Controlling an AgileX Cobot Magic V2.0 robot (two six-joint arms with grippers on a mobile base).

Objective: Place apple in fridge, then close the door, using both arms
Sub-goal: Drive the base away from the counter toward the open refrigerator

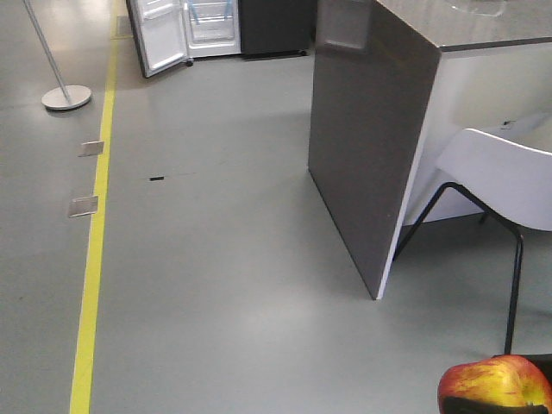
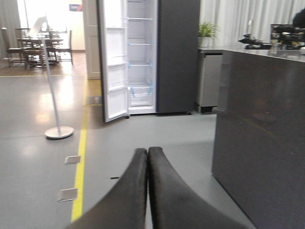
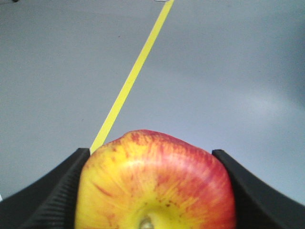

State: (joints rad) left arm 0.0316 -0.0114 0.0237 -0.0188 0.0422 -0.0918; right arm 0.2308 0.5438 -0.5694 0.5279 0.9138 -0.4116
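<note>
Black right gripper [image 3: 151, 153] clamps apple [image 3: 155, 186], clearest wrist-side.

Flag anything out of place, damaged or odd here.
Nothing stands out. The fridge has its door open; the apple sits whole in the right tool; the left tool is shut, holding nothing. There is only a small dark mark on the floor.

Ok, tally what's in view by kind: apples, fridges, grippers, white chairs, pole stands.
apple: 1
fridge: 1
grippers: 2, the left gripper shut on nothing, the right gripper shut on the apple
white chair: 1
pole stand: 1
Total: 6
</note>
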